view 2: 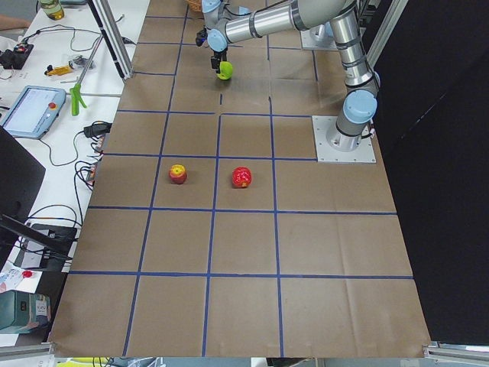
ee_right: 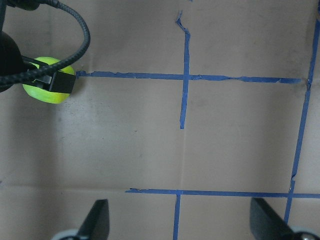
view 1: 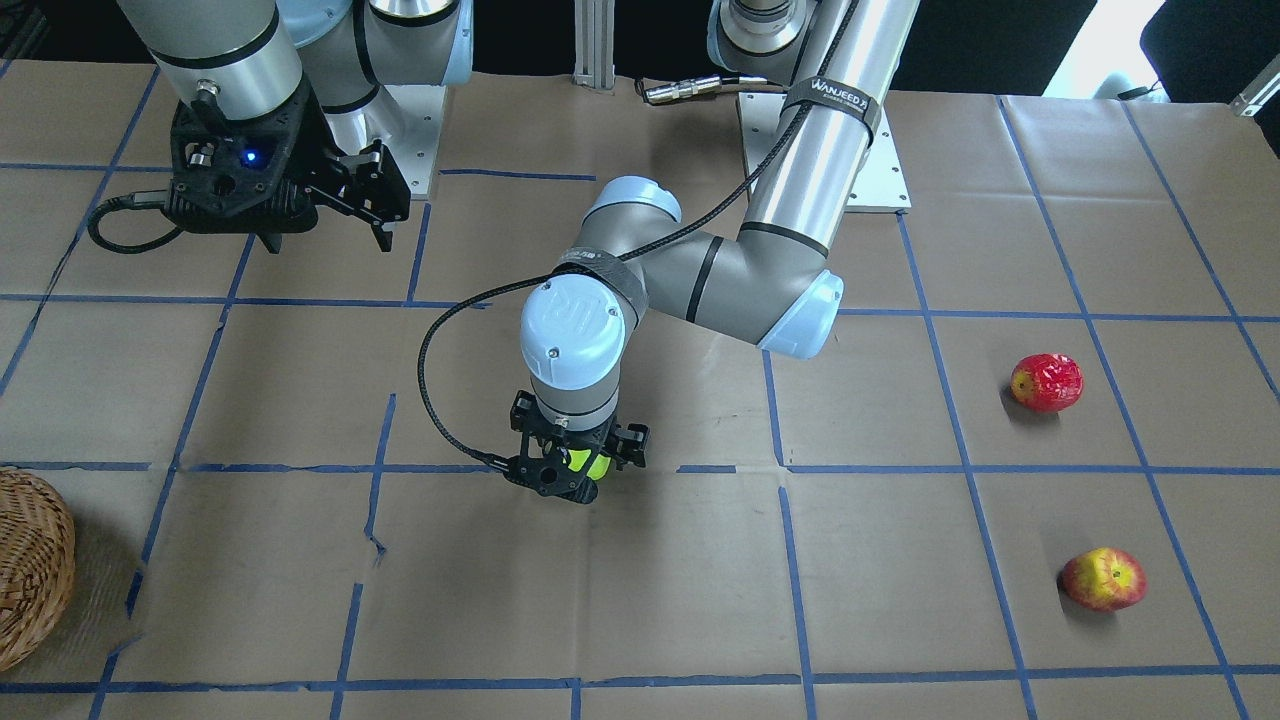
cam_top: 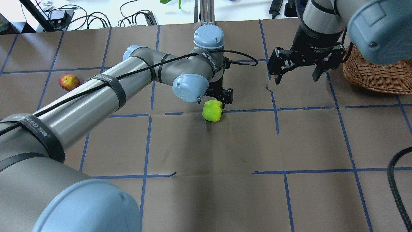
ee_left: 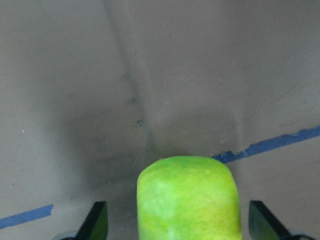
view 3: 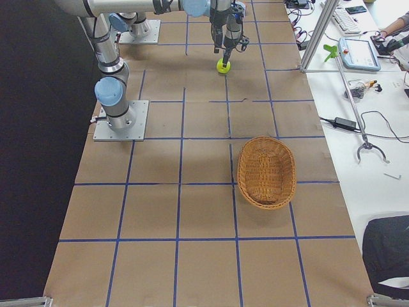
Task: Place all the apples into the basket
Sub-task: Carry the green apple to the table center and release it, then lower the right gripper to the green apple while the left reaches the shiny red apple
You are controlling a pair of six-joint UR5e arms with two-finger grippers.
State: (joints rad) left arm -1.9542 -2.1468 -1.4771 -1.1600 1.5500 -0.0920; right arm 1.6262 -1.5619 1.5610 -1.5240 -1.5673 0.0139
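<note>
**Risk.** The left gripper [ee_left: 178,222] is lowered over the green apple [cam_top: 212,110] near the middle of the desk [view 1: 650,600]. Its fingers [ee_left: 98,222] are spread on either side of the fruit, with a gap at each, so it holds nothing. The apple sits closer to one finger. That finger would likely touch first on closing and could roll the round fruit away. The wicker basket [view 3: 265,173] is well apart, so a weak pinch could drop the apple on the way.

**Count.**
- Apples, 3:
  - green, as above
  - red apple [view 1: 1046,382], towards the desk's left end
  - red-and-yellow apple [view 1: 1103,579], towards the desk's left end, nearer the operators' edge
- Basket, 1: towards the right end, no apple in it.
- Grippers, 2: the right gripper [cam_top: 296,77] hangs spread wide and empty.
</note>
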